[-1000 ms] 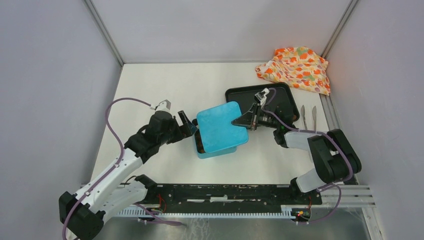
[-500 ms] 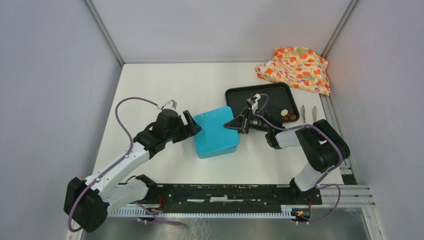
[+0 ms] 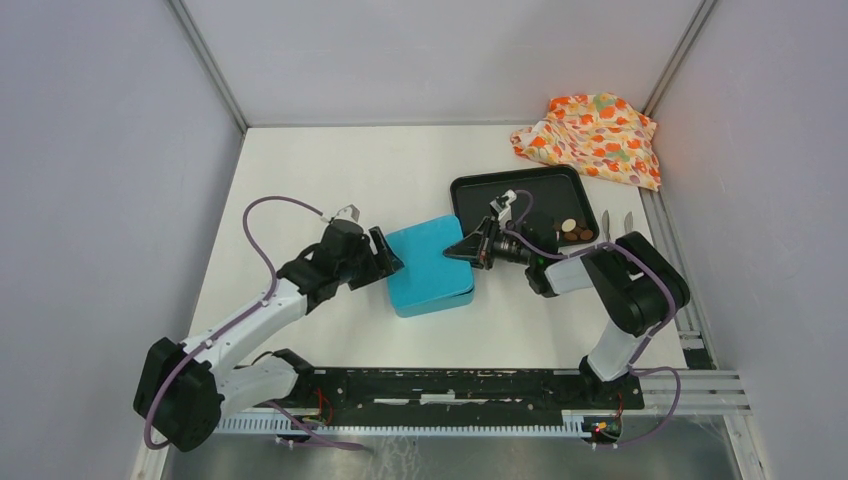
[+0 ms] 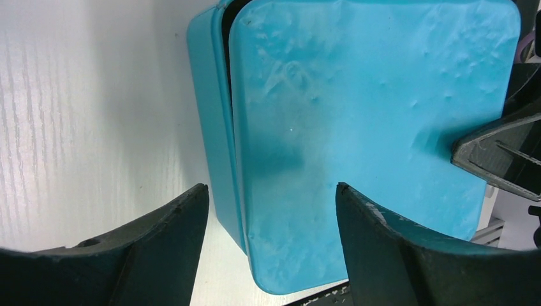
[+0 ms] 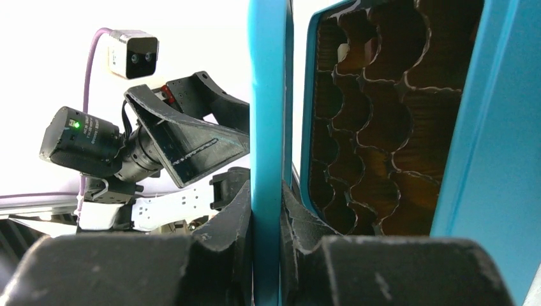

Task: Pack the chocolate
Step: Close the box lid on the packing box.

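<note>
A few chocolate pieces, brown and cream, lie in the black tray. The teal box stands mid-table with its teal lid lying nearly flat over it. My right gripper is shut on the lid's right edge. Beside that edge, the box's brown scalloped liner shows in the gap. My left gripper is open, its jaws straddling the lid's left corner without touching it. A strip of the box wall shows beside the lid.
Metal tongs lie right of the tray, next to my right arm. An orange flowery cloth is bunched in the far right corner. Grey walls close in the table on three sides.
The lid has come down from a raised tilt and now nearly covers the box. Both grippers have moved in with it, and the left jaws have narrowed a little.
</note>
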You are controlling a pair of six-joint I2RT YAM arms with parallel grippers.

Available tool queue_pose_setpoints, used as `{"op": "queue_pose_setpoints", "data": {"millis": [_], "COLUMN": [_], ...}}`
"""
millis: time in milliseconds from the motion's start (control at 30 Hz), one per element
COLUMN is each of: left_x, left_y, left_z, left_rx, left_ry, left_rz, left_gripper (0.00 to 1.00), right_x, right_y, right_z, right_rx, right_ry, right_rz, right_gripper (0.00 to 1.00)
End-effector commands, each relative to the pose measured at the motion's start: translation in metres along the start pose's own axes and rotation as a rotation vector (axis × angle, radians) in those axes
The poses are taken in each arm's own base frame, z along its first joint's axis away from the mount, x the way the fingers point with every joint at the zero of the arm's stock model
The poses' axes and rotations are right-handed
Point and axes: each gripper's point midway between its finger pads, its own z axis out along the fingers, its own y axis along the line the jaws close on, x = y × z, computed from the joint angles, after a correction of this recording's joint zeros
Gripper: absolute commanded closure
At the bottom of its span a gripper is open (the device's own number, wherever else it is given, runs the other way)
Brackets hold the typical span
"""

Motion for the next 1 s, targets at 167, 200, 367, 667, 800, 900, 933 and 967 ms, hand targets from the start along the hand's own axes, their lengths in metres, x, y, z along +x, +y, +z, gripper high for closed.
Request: {"op": "queue_pose_setpoints", "data": {"millis": [167, 200, 367, 667, 800, 900, 933, 967], "left_x": [0.002, 0.002, 0.003, 0.004, 0.008, 0.009, 0.009, 0.009], "left_y": [-0.004, -0.003, -0.003, -0.002, -0.006, -0.008, -0.009, -0.009], "left_z": [0.01, 0.01, 0.013, 0.017, 0.02, 0.023, 0.023, 0.024], "left_rx": [-0.003, -0.007, -0.014, -0.012, 0.01, 0.02, 0.022, 0.022], "left_ry": [0.023, 0.026, 0.036, 0.039, 0.064, 0.069, 0.072, 0.073], "left_rz": [-0.008, -0.007, 0.003, 0.015, 0.021, 0.02, 0.022, 0.024], "left_gripper": [0.24, 0.24, 0.25, 0.26, 0.28, 0.29, 0.29, 0.3], "right_x": [-0.016, -0.015, -0.015, -0.018, -0.027, -0.032, -0.033, -0.033], "right_y": [0.006, 0.003, -0.002, -0.002, -0.002, -0.006, -0.006, -0.007], "right_z": [0.012, 0.012, 0.013, 0.015, 0.012, 0.01, 0.01, 0.009], "right_rx": [-0.008, 0.002, 0.017, 0.017, 0.019, 0.029, 0.032, 0.035], "right_ry": [-0.037, -0.032, -0.026, -0.018, -0.036, -0.04, -0.038, -0.034], "right_rz": [-0.069, -0.07, -0.081, -0.093, -0.1, -0.109, -0.113, -0.123], "right_gripper": [0.93, 0.93, 0.92, 0.89, 0.88, 0.87, 0.86, 0.86]}}
